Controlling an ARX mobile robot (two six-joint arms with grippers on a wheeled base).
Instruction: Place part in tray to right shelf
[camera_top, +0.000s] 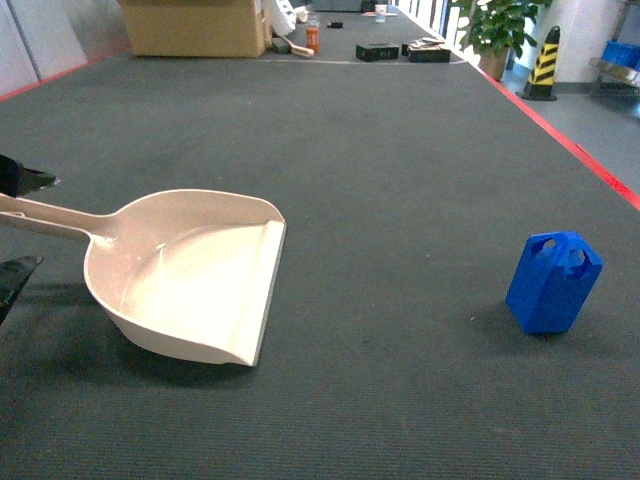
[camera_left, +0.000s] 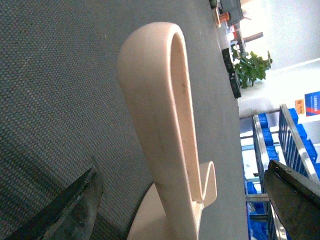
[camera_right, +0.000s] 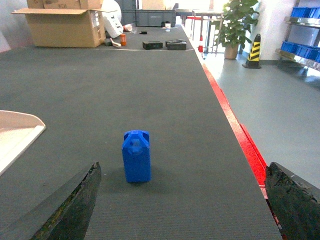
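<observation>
Two grippers stand spread wide: the left gripper (camera_left: 182, 200) straddles the handle of the tray (camera_top: 190, 275) without visibly touching it, and the right gripper (camera_right: 182, 200) hangs empty before the part (camera_right: 136, 156), upright on the dark mat (camera_top: 400, 150), well right of the tray

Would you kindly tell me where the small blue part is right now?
The blue part stands on the dark mat at the head view's right side, well apart from the cream tray on the left.

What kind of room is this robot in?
Probably a warehouse or factory workshop: a long dark-carpeted work surface, a cardboard box, a striped safety cone and racks of blue crates beside it.
</observation>
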